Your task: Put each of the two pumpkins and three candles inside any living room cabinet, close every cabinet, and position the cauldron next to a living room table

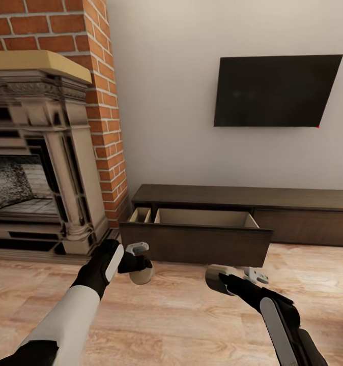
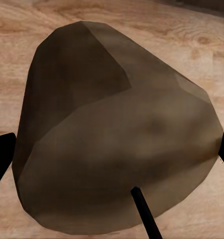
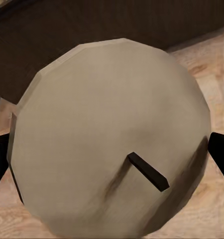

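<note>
The robot faced the long, low dark brown cabinet (image 1: pixel 304 203) against the pale wall; its leftmost drawer (image 1: pixel 197 241) stood pulled out over the wood floor (image 1: pixel 176 315), showing a pale beige interior in 2 compartments. The left gripper (image 1: pixel 139 264) hung just in front of the drawer's left end, fingers clamped on a beige candle (image 1: pixel 141 275); in the left wrist view that candle (image 2: pixel 117 134) sat between the 2 dark fingertips (image 2: pixel 1 159), its black wick (image 2: pixel 147 214) pointing toward the camera. The right gripper (image 1: pixel 227 280) hung below the drawer's right half, fingers likewise grasping a second candle (image 1: pixel 216 278); the right wrist view showed this candle's (image 3: pixel 112 139) round end and its short wick (image 3: pixel 148 172), with the dark cabinet front (image 3: pixel 92 35) behind. A brick fireplace (image 1: pixel 44 152) stood left of the cabinet; a black television (image 1: pixel 276 91) hung on the wall above it.
</note>
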